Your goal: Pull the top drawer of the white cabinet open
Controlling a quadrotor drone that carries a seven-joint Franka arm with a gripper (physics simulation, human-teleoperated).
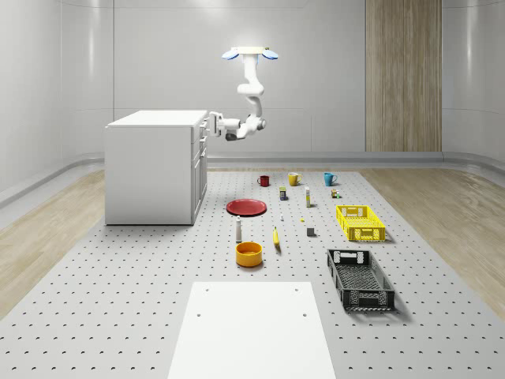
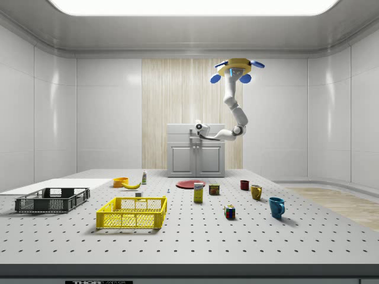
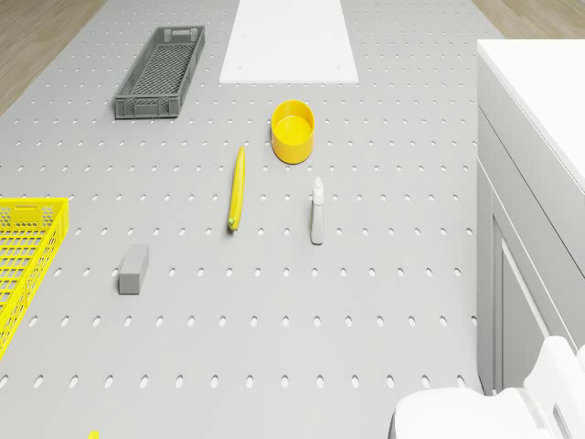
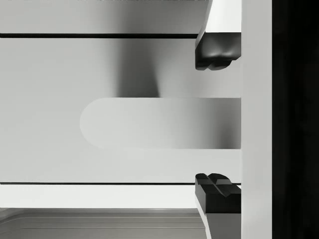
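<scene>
**Tool at the top drawer handle, pull not yet made**

The tool (image 4: 218, 122) sits spread apart, one fingertip (image 4: 215, 52) on each side of the handle (image 4: 159, 123) of the top drawer (image 4: 99, 74), straddling it without visibly pressing on it. In the whole-scene view the tool (image 1: 215, 124) is right at the front of the white cabinet (image 1: 150, 170), near its top edge, and the drone (image 1: 251, 54) hovers in the air beside the cabinet, above the far part of the table (image 1: 118, 300).

By my reading, the approach is done; the drawer front looks flush with the cabinet, so clamping onto the handle and the pull itself are left.

Counted on the table: one cabinet, one red plate (image 1: 247, 208), three mugs (red (image 1: 263, 181), yellow (image 1: 293, 179), blue (image 1: 329, 178)), one yellow bowl (image 1: 248, 253), one banana (image 1: 276, 238), one white bottle (image 1: 238, 230), one yellow crate (image 1: 360, 223), one dark crate (image 1: 360, 279), one grey block (image 3: 133, 269), and a few small items too tiny to name
</scene>
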